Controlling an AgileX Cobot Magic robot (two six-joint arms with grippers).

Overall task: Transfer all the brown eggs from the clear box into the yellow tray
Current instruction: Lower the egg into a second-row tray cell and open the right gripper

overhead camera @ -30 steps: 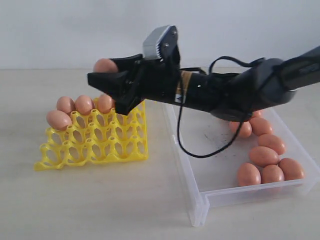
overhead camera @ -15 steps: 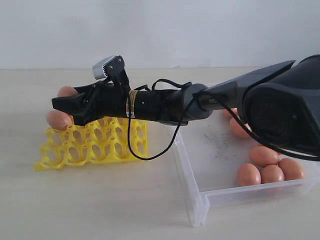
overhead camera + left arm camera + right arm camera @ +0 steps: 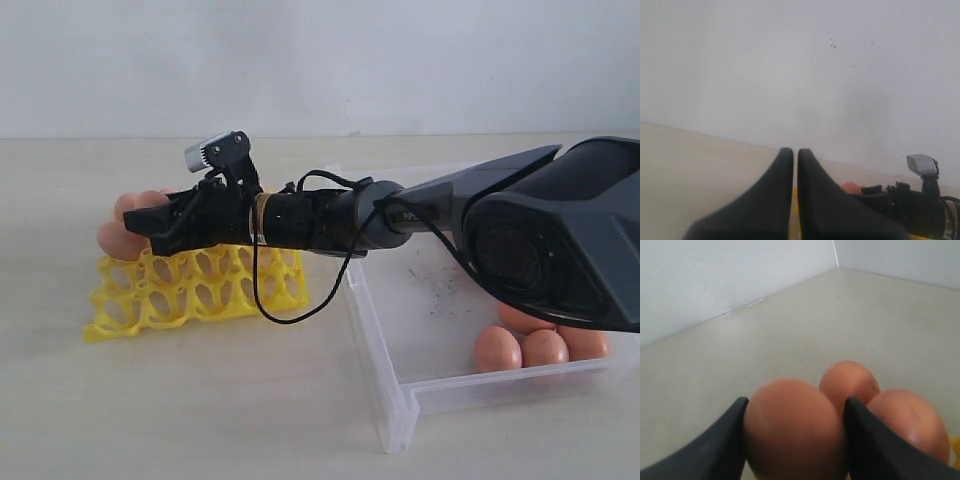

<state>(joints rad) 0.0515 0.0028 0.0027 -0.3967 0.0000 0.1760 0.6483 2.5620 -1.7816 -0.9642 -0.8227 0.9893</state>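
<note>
My right gripper [image 3: 150, 222] [image 3: 795, 435] reaches across to the left, low over the far left part of the yellow tray [image 3: 190, 295]. It is shut on a brown egg [image 3: 792, 427] that fills the space between its black fingers [image 3: 867, 445]. Two more brown eggs [image 3: 847, 380] [image 3: 910, 422] lie just beyond it in the tray. In the exterior view tray eggs [image 3: 118, 240] show past the gripper's tip. The clear box [image 3: 400, 400] on the right holds more brown eggs [image 3: 497, 350] near its front right corner. My left gripper [image 3: 795, 152] is shut and empty, raised and facing the wall.
The right arm's big dark forearm [image 3: 540, 240] hangs over the clear box and hides part of its floor. A black cable [image 3: 300, 305] loops down from the wrist over the tray's right edge. Bare tabletop [image 3: 200, 420] lies in front of the tray and box.
The right gripper with its egg has swung left from above the tray's back right and come down low over the far left cups. The tray has shifted slightly.
</note>
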